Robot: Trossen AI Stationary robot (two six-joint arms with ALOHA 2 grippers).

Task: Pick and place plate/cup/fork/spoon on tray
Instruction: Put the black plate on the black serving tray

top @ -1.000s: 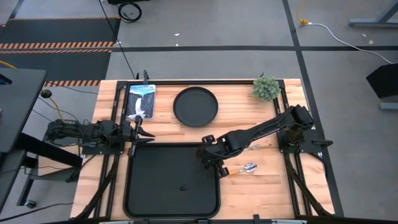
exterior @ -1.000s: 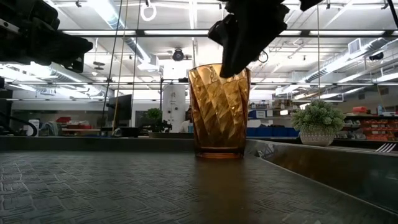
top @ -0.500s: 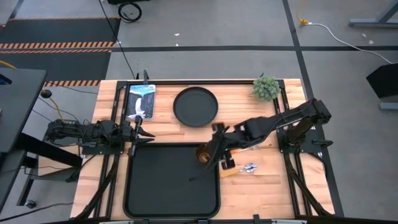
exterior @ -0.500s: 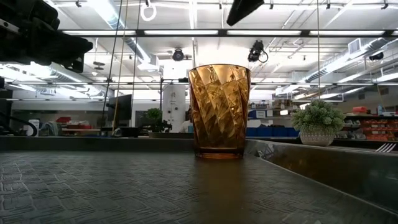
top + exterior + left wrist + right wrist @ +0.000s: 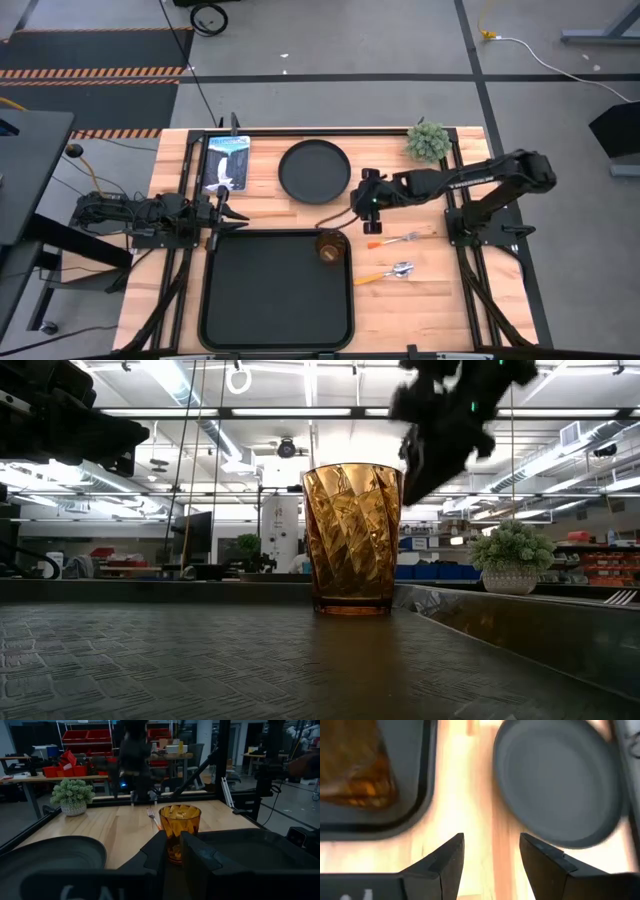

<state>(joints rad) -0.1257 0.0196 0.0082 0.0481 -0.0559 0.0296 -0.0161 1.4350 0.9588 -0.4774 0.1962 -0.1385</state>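
The amber cup (image 5: 331, 247) stands upright on its base in the far right corner of the black tray (image 5: 250, 300); it also shows in the low view (image 5: 352, 540) and the left wrist view (image 5: 179, 822). The round black plate (image 5: 314, 171) lies on the table beyond the tray. The fork (image 5: 408, 238) and the spoon (image 5: 388, 271) lie on the table right of the tray. My right gripper (image 5: 358, 203) is open and empty, above the table between the plate and the cup (image 5: 492, 855). My left gripper (image 5: 232, 212) waits slightly open at the tray's far left corner.
A small potted plant (image 5: 428, 141) stands at the table's far right corner. A printed card (image 5: 226, 163) lies at the far left. Bare wood shows right of the tray around the fork and the spoon.
My right gripper was over the cup's rim. It has come away from the cup, risen, and gone toward the table's far edge and right, to beside the plate. The cup stays upright on the tray where it was.
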